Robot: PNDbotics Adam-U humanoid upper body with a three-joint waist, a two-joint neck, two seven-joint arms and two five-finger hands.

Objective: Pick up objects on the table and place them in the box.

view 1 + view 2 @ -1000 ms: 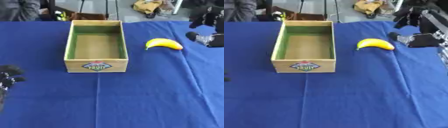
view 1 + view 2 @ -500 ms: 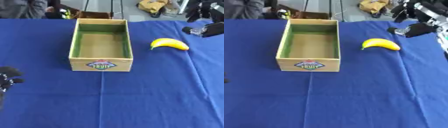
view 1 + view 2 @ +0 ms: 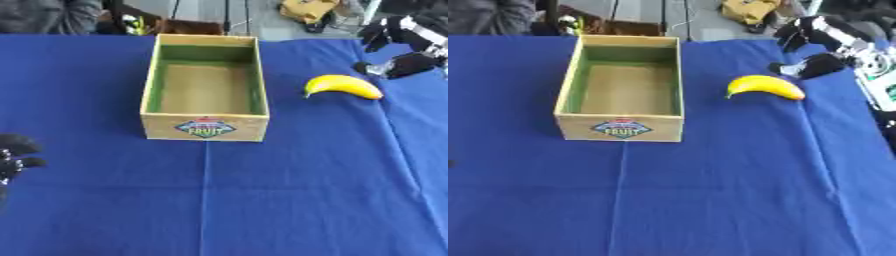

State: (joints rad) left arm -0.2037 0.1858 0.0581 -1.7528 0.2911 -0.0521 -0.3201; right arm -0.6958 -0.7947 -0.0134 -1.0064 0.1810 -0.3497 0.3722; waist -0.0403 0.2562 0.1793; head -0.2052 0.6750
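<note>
Nearest me, the left hand idles at the table's near left edge, fingers curled on nothing, just as it sat a second ago. The blue cloth in front lies bare, giving plenty of room to swing an arm across.

Further in, the box stands open and empty, its labelled end facing the robot. The banana lies to its right, well apart from the box wall, and has not shifted.

Beyond that, the right hand is what has changed: it has come in from the far right corner and now hangs just behind the banana, fingers spread apart with nothing in them, not yet touching. I'd say the reach is nearly done and the grasp comes next. The table's far edge is close by.
</note>
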